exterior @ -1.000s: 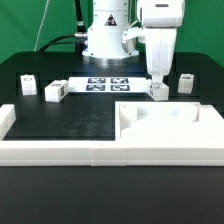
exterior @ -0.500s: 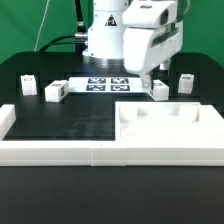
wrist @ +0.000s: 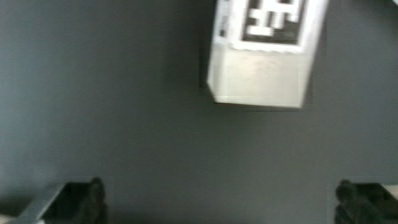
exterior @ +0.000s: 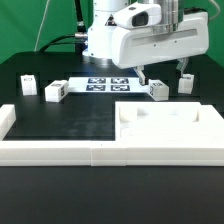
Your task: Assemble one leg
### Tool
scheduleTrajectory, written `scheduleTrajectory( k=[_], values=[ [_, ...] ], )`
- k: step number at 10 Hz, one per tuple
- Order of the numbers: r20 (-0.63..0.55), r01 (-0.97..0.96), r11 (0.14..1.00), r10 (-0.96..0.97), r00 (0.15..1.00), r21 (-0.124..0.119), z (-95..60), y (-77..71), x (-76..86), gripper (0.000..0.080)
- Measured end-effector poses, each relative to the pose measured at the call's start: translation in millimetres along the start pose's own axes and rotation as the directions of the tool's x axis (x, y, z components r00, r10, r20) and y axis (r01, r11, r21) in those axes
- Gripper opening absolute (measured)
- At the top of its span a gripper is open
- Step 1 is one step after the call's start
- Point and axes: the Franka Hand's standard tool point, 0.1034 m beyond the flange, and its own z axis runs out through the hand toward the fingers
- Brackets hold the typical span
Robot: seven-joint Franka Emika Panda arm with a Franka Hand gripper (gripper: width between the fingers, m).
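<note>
A leg (exterior: 158,90), a small white block with a tag, lies on the black table just behind the large white slab (exterior: 185,128). My gripper (exterior: 163,74) hovers above it, open and empty, with its hand turned wide across the view. In the wrist view the same leg (wrist: 267,55) lies on the dark table, apart from the fingertips (wrist: 71,200), and nothing sits between them around the gripper's midpoint (wrist: 217,205). Another leg (exterior: 186,82) stands just to the exterior view's right of the gripper.
Two more legs (exterior: 27,86) (exterior: 55,92) lie at the exterior view's left. The marker board (exterior: 108,84) lies in front of the robot base. A long white rail (exterior: 50,150) runs across the table in front of the slab.
The gripper has risen off the leg by the slab and its hand has turned from upright to lying wide. The leg has stayed on the table.
</note>
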Motion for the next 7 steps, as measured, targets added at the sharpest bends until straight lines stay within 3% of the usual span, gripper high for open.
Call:
scheduleTrajectory(
  k=[4, 5, 7],
  values=[
    [0.003, -0.271, 0.962, 0.271, 0.963, 0.016, 0.9, -4.7, -1.0, 0.0649],
    [0.007, -0.418, 0.908, 0.418, 0.908, 0.024, 3.8, -14.5, -8.6, 0.0649],
    [0.018, -0.396, 0.918, 0.395, 0.918, 0.015, 3.7, -26.2, -22.3, 0.0649]
  ],
)
